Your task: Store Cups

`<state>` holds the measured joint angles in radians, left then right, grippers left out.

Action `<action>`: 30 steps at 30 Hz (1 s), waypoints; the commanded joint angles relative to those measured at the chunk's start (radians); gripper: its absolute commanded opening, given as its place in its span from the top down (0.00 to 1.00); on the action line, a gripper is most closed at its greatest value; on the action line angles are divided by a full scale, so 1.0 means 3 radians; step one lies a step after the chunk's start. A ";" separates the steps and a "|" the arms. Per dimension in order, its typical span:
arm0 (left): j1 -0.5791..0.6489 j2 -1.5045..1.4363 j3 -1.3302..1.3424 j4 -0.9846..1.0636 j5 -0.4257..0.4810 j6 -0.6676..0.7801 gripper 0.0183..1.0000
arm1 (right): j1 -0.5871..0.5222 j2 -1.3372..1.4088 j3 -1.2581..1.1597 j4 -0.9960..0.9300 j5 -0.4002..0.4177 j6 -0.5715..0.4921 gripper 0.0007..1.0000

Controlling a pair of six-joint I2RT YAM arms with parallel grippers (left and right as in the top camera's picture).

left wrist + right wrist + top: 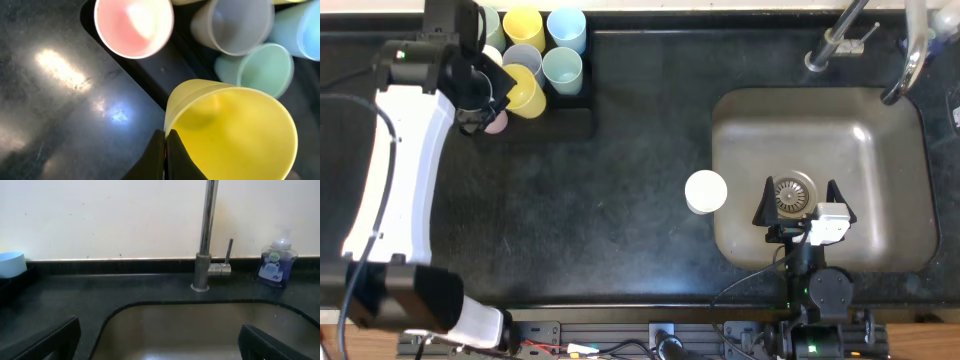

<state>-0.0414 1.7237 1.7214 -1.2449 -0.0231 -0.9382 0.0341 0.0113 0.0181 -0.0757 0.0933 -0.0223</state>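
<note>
My left gripper is shut on the rim of a yellow cup, held tilted above the black tray at the counter's far left. In the tray stand a pink cup, a grey cup, a mint cup and a blue cup. From above, the held yellow cup hangs over the tray beside my left gripper. A white cup sits on the counter at the sink's left edge. My right gripper is open over the sink drain, holding nothing.
The steel sink takes up the right side, with a faucet and a soap bottle behind it. Another yellow cup stands at the tray's back. Dark counter lies between tray and sink.
</note>
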 commanded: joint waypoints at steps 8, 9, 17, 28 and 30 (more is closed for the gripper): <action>0.0116 0.0355 -0.0005 0.0033 -0.0076 -0.0308 0.98 | -0.0004 -0.0025 -0.0045 0.0015 0.0003 0.0000 0.00; 0.0116 0.0384 -0.0005 0.0041 -0.0075 -0.0308 0.98 | -0.0004 -0.0025 -0.0045 0.0015 0.0003 0.0000 0.00; 0.0116 0.0566 -0.0005 0.0099 -0.0099 -0.0423 0.98 | -0.0004 -0.0025 -0.0045 0.0015 0.0003 0.0000 0.00; 0.0109 0.0790 -0.0005 0.0292 -0.0117 -0.0559 0.98 | -0.0004 -0.0025 -0.0045 0.0015 0.0003 0.0000 0.00; 0.0109 0.0819 -0.0005 0.0292 -0.0135 -0.0559 0.98 | -0.0004 -0.0025 -0.0045 0.0015 0.0003 0.0000 0.00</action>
<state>-0.0113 1.9545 1.7210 -1.1732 -0.0353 -1.0794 0.0341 0.0113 0.0181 -0.0757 0.0933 -0.0227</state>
